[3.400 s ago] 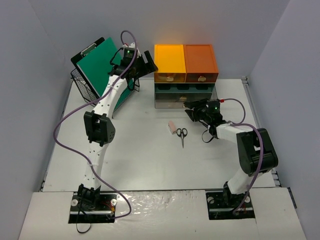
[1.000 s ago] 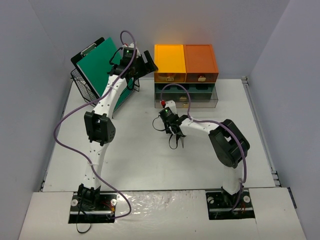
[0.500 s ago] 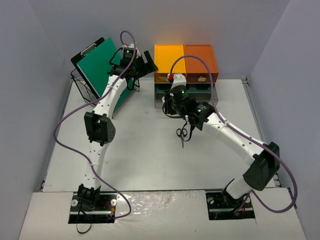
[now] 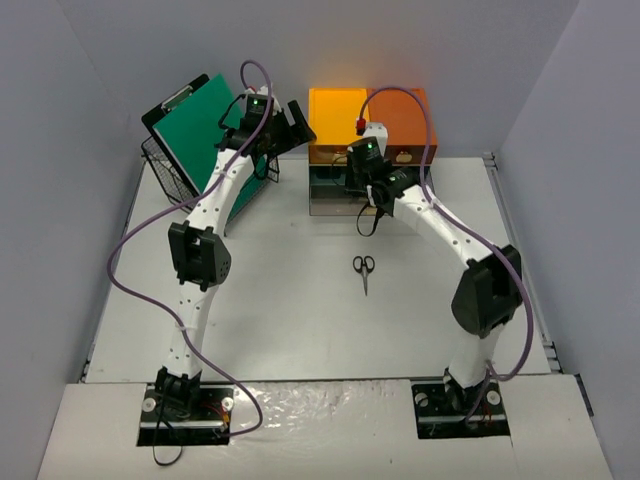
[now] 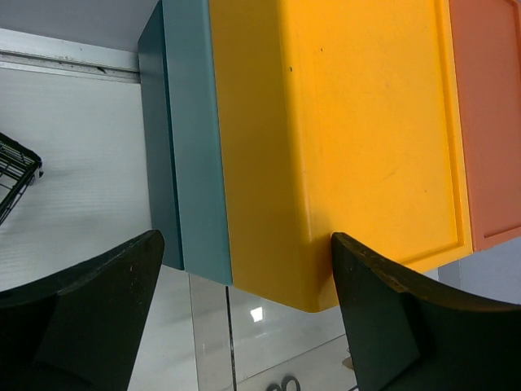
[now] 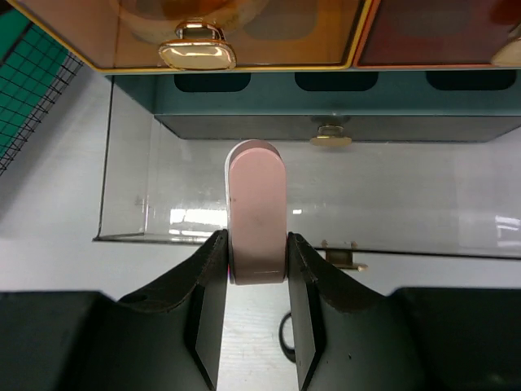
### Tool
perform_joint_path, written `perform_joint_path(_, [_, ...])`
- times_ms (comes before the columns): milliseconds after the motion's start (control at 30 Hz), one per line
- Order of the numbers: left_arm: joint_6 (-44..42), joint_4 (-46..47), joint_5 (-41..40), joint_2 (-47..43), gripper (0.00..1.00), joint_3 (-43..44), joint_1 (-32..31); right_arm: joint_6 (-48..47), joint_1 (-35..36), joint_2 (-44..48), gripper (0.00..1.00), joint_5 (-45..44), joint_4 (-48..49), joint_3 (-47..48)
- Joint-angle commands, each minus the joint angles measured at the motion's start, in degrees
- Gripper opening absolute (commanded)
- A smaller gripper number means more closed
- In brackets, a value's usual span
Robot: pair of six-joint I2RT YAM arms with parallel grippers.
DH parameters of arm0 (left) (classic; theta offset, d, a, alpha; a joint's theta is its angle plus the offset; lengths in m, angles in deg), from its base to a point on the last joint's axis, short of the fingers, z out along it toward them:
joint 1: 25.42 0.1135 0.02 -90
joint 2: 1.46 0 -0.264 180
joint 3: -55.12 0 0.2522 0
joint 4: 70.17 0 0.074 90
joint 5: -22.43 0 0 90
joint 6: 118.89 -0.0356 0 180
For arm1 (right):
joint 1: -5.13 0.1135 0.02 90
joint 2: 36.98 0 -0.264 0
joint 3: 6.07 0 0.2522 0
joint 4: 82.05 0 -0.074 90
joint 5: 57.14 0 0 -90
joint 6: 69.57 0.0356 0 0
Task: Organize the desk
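over the white worktop (image 4: 280, 310), the right pincer (image 6: 256, 242) grips a pink eraser (image 6: 256, 208) — long axis pointing far, at the clear drawer (image 6: 407, 204) just ahead — while the left pincer (image 5: 244, 244) gapes empty.

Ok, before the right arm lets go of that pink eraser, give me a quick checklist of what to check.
1. Grip: the right gripper is shut on the pink eraser, which stands upright between both fingers. Ok.
2. The clear drawer is pulled open under the stack. Ok.
3. Whether the eraser hangs fully over the drawer's inside, past its front edge. Cannot tell.
4. The left gripper is open and empty beside the yellow box, apart from the right arm. Ok.
5. The scissors lie loose on the desk, not put away. Not ok.
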Motion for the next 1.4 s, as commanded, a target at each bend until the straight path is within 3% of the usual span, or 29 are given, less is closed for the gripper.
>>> perform_joint_path(0, [-2.2,-3.5,-4.2,-1.0,0.79,0.2,2.6,1.3,-1.6,-3.2,0.00,2.6,1.7,6.2])
perform_joint_path(500, [-2.1,-3.3,-3.7,-0.5,0.79,0.7,2.7,3.0,-4.1,-13.3,0.00,3.6,1.8,10.3])
perform_joint_path(833, [-2.2,-3.5,-3.7,-0.4,0.79,0.8,2.7,3.4,-4.5,-14.7,0.01,3.9,1.8,10.2])
perform_joint_path(933, [-2.3,-3.6,-3.8,-0.4,0.79,0.8,2.7,3.0,-4.6,-14.4,0.14,4.0,1.8,10.3])
perform_joint_path(1033, [-2.3,-3.6,-3.7,-0.3,0.79,0.9,2.7,2.8,-4.5,-13.8,0.44,3.7,1.8,10.0])
perform_joint_path(1133, [-2.4,-3.8,-3.8,-0.4,0.79,0.9,2.7,2.5,-4.5,-12.6,0.61,3.2,1.8,9.6])
perform_joint_path(1233, [-2.6,-4.0,-3.9,-0.4,0.79,1.0,2.7,2.3,-4.5,-11.1,0.71,3.0,1.8,9.1])
perform_joint_path(1367, [-2.8,-4.2,-3.9,-0.5,0.79,0.9,2.8,2.7,-4.5,-7.3,0.73,3.1,1.7,7.0])
